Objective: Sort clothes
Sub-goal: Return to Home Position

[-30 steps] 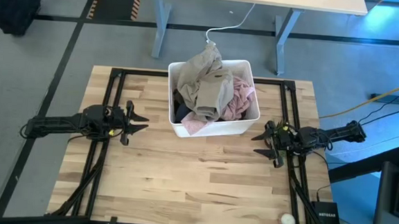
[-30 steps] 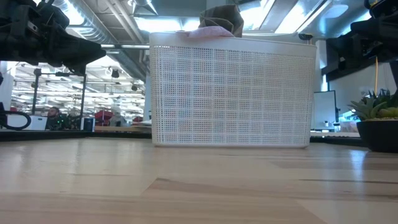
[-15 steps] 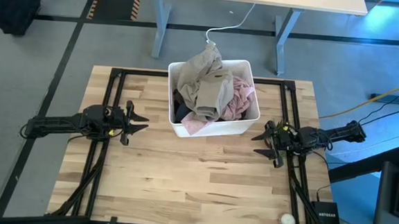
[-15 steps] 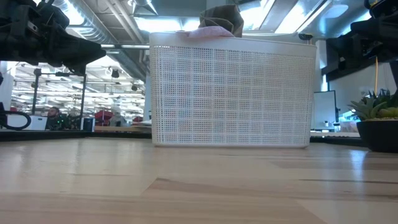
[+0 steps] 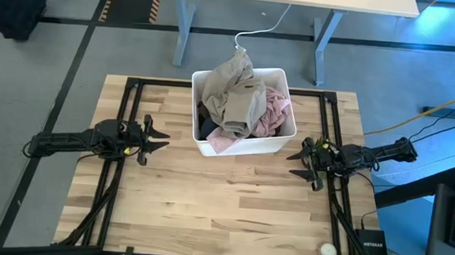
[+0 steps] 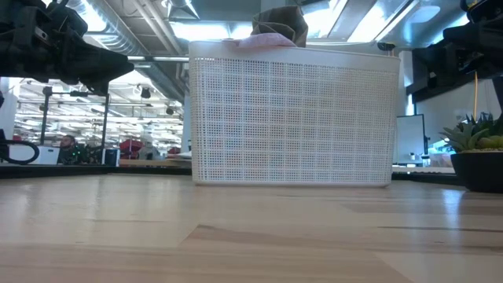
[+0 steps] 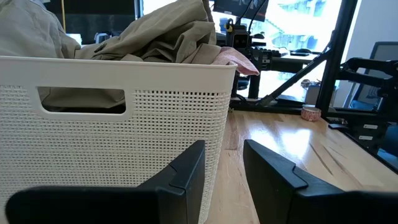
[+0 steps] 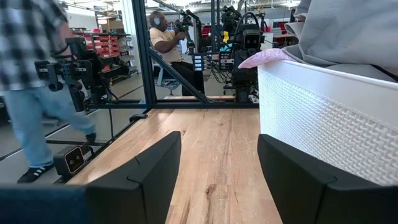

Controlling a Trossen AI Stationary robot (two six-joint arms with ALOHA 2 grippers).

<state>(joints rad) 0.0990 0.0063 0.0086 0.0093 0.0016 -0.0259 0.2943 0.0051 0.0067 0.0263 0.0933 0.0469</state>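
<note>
1. So the white bin (image 5: 246, 144) sits toward the far middle of the wooden table (image 5: 223, 206), and all the clothes are stuffed in it, heaped up past the rim.
2. On top is the khaki-beige garment (image 5: 238, 89), bunched up and poking out over the bin's far edge. From the low view you only catch its peak (image 6: 281, 23) above the perforated wall.
3. The pale pink garment (image 5: 272, 113) is on the bin's right side, and a bit of it also shows at the near rim. A black garment (image 5: 205, 124) peeks out on the left side, mostly buried under the beige one.
4. Left gripper (image 5: 157, 136) hangs just off the bin's left side, fingers spread apart and holding nothing. Its own camera looks right along the bin wall (image 7: 112, 137), with the beige fabric (image 7: 161, 37) piled above.
5. Right gripper (image 5: 296, 165) is just off the bin's right near corner, fingers also apart, nothing in them.
6. In the right wrist view there's a person in a plaid shirt (image 8: 31, 81) walking in the room beyond the table, and another person (image 8: 166, 46) farther back.
</note>
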